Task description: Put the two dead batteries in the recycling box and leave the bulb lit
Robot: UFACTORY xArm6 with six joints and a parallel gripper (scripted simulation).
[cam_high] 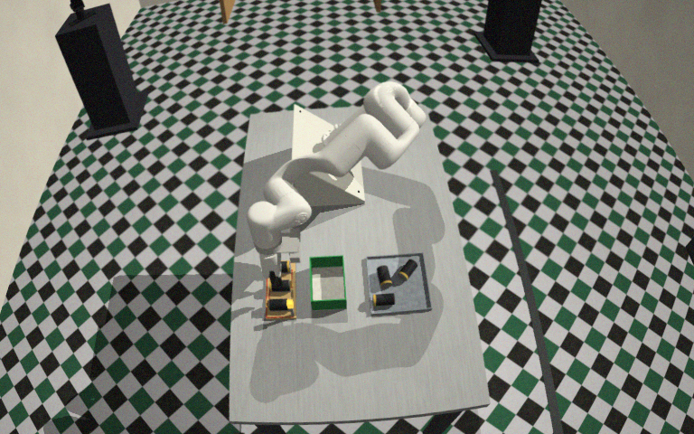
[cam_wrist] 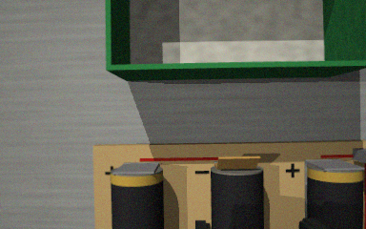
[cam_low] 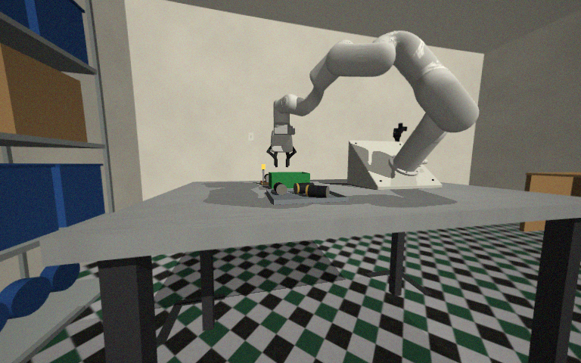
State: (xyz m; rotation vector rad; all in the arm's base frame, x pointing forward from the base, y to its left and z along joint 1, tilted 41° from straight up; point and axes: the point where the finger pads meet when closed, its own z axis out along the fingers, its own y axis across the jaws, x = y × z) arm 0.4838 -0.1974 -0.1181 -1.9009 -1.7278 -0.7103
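Observation:
My gripper [cam_high: 275, 280] [cam_low: 281, 165] [cam_wrist: 255, 224] is open and empty above the middle of the holder [cam_high: 280, 317] [cam_wrist: 102, 191]. The holder bears a middle battery [cam_wrist: 235, 197] with its plain grey end toward the box, and two batteries with gold bands toward the box, one at the back [cam_high: 284, 266] [cam_wrist: 137, 205] and one at the front [cam_high: 277, 305] [cam_wrist: 334, 200]. The bulb [cam_high: 289, 304] [cam_low: 263, 166] glows yellow. The green recycling box [cam_high: 328, 305] [cam_low: 289, 179] [cam_wrist: 229, 72] stands upright; no battery shows inside.
A grey tray [cam_high: 409, 299] [cam_low: 306, 200] right of the box holds three batteries: one upper left [cam_high: 383, 274], one slanted upper right [cam_high: 408, 268], one at the front [cam_high: 384, 299]. The arm's base plate [cam_high: 303, 127] stands at the back of the table.

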